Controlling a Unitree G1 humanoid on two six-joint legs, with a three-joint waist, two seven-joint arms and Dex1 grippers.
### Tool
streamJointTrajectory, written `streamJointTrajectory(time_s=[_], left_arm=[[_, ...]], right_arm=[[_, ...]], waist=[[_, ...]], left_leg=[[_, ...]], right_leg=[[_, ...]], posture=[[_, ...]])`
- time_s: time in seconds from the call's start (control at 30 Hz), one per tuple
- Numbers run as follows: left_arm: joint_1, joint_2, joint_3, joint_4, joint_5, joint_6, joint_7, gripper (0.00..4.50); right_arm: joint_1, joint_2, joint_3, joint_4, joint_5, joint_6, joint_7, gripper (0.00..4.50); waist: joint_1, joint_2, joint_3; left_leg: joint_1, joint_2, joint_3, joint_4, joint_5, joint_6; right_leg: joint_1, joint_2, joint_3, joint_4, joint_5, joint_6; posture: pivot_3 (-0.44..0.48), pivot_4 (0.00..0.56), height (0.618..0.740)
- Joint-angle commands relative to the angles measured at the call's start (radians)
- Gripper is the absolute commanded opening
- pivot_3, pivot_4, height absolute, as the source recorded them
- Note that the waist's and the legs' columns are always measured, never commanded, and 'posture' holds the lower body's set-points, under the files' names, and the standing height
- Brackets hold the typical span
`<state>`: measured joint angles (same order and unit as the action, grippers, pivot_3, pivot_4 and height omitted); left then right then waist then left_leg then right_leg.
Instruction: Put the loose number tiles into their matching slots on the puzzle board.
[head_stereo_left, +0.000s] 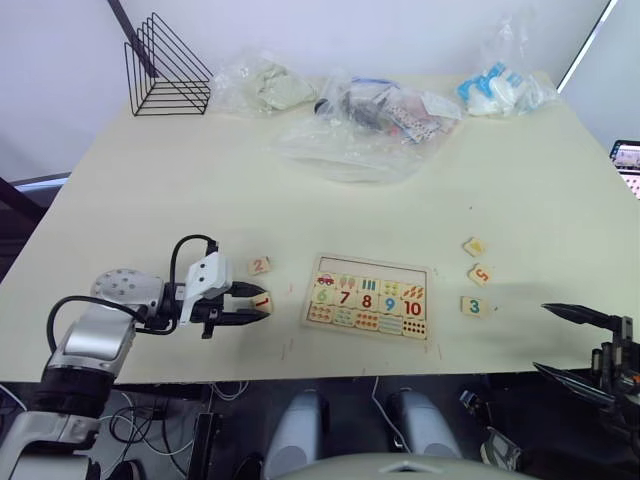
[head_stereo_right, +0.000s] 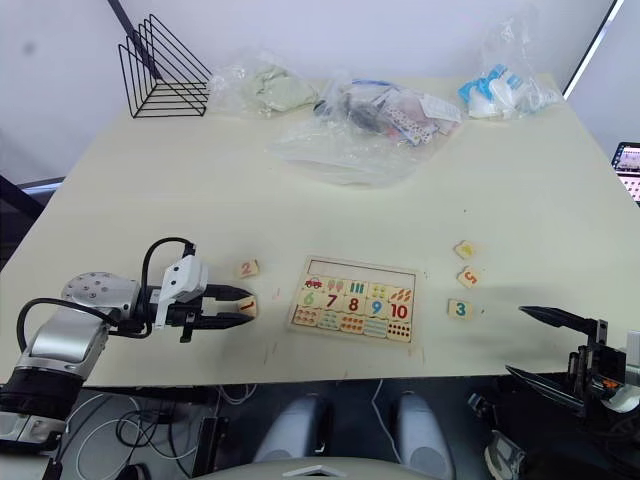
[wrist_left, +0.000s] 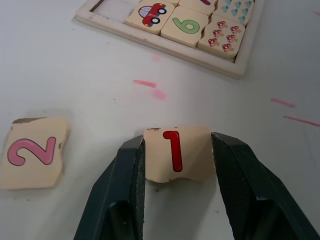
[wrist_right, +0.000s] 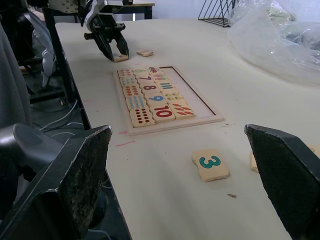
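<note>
Left end effector (head_stereo_left: 262, 303) is clamped on the "1" tile (head_stereo_left: 261, 299) on the surface (head_stereo_left: 300, 190), left of the puzzle board (head_stereo_left: 369, 297) | left wrist: "1" tile is pinched between both fingers (wrist_left: 120, 190), "2" tile (wrist_left: 32, 152) is seen nearby | right wrist: right end effector (wrist_right: 177, 192) is spread wide, "3" tile (wrist_right: 210, 164) lies between board and fingers.

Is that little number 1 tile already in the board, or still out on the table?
Out. The 1 tile lies on the table beside the puzzle board, between the left gripper fingers.
</note>
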<state>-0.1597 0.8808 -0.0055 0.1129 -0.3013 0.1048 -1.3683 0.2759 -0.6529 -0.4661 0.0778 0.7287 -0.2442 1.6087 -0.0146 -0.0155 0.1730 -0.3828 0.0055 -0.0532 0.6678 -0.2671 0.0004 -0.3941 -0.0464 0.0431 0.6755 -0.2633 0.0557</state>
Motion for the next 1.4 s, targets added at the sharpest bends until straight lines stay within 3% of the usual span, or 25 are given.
streamJointTrajectory(time_s=[0.03,0.23,0.43,0.73,1.03,1.33,1.4], left_arm=[[0.053,0.013,0.097,-0.089,-0.067,0.072,0.059,1.49],[0.184,-0.016,0.27,-0.296,-0.173,0.327,0.279,1.49],[0.339,-0.126,0.4,-0.573,-0.225,0.602,0.6,1.49],[0.397,-0.41,0.483,-0.854,-0.245,0.933,1.068,1.49],[0.282,-0.666,0.438,-0.953,-0.227,1.109,1.344,1.49],[0.268,-0.745,0.393,-0.98,-0.181,1.16,1.439,1.49],[0.265,-0.754,0.387,-0.982,-0.182,1.16,1.441,2.49]], right_arm=[[0.0,0.001,-0.002,-0.015,0.018,-0.013,0.006,4.5],[0.008,0.003,0.011,-0.031,0.025,-0.025,0.006,4.5],[0.006,-0.018,0.023,-0.044,0.041,-0.014,0.006,4.5],[-0.032,-0.055,0.051,-0.01,0.051,-0.011,0.006,4.5],[-0.033,-0.08,0.06,0.011,0.059,-0.022,0.006,4.5],[-0.028,-0.083,0.059,0.011,0.059,-0.028,0.006,4.5],[-0.029,-0.082,0.059,0.011,0.057,-0.029,0.006,4.5]], waist=[[0.0,0.0,0.0],[0.002,0.0,0.001],[0.0,0.001,0.001],[0.005,0.0,0.001],[0.006,0.0,0.001],[0.004,0.0,0.001],[0.004,0.0,0.001]], left_leg=[[0.0,0.0,-0.001,0.0,0.0,0.0],[0.0,0.001,-0.005,0.0,0.0,0.0],[0.0,0.001,-0.005,0.0,0.0,0.0],[0.0,0.0,-0.007,0.0,0.0,0.0],[0.0,-0.001,-0.007,0.001,0.0,0.0],[0.0,-0.003,-0.006,0.0,0.0,0.0],[0.0,-0.003,-0.006,0.0,0.0,0.0]], right_leg=[[0.0,0.0,0.0,0.0,0.0,0.0],[0.0,-0.001,0.0,0.0,0.0,0.0],[0.0,-0.001,0.0,-0.001,0.0,0.0],[0.002,-0.002,-0.001,-0.002,0.0,0.0],[0.003,-0.002,-0.001,-0.003,0.0,0.0],[0.003,-0.001,-0.001,-0.003,0.0,0.0],[0.003,-0.001,-0.001,-0.003,0.0,0.0]], posture=[[0.0,0.15,0.74],[0.0,0.15,0.74],[0.0,0.15,0.74],[0.0,0.15,0.74],[0.0,0.15,0.74],[0.0,0.15,0.74],[0.0,0.15,0.74]])
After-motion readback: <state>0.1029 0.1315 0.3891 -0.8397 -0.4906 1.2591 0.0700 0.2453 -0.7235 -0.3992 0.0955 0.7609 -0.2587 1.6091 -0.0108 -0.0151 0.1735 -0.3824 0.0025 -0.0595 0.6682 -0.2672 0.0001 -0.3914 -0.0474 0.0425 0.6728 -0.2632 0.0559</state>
